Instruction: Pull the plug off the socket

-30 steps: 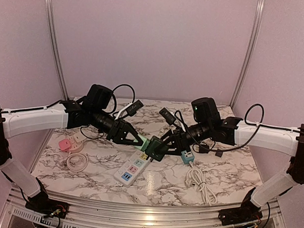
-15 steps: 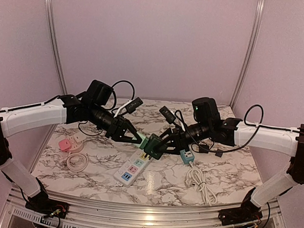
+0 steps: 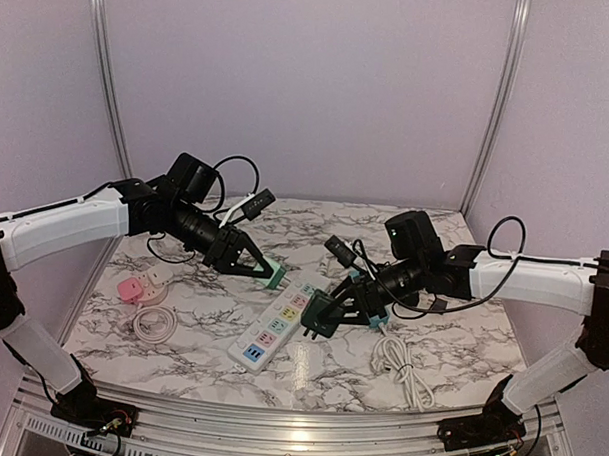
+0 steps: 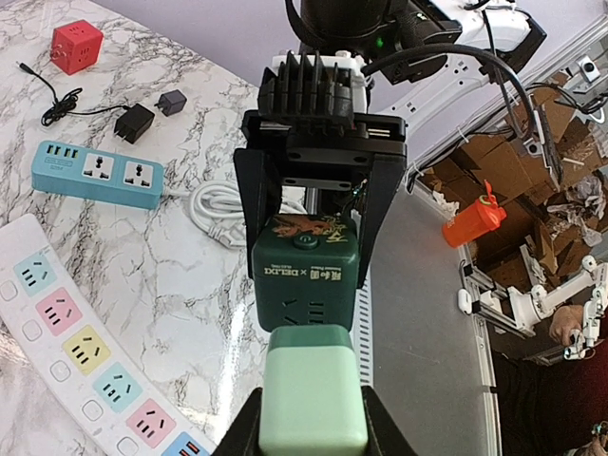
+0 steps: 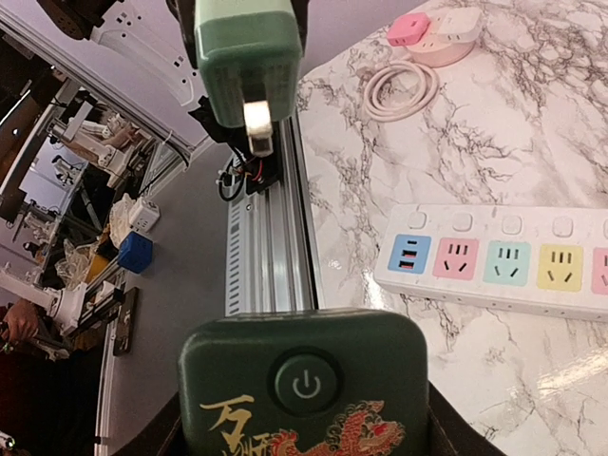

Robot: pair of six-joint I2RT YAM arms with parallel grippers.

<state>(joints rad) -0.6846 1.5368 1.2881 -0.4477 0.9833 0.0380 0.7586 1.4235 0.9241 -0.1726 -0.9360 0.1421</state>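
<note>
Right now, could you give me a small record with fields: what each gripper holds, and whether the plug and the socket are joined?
left gripper: shut on light green plug
right gripper: shut on dark green socket cube
plug and socket: apart, facing each other, a clear gap between them
height: both held above the table
below them: white power strip lying on the table
task: plug is out of the socket

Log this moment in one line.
left gripper: shut on green plug | right gripper: shut on dark socket | plug: out of socket
</note>
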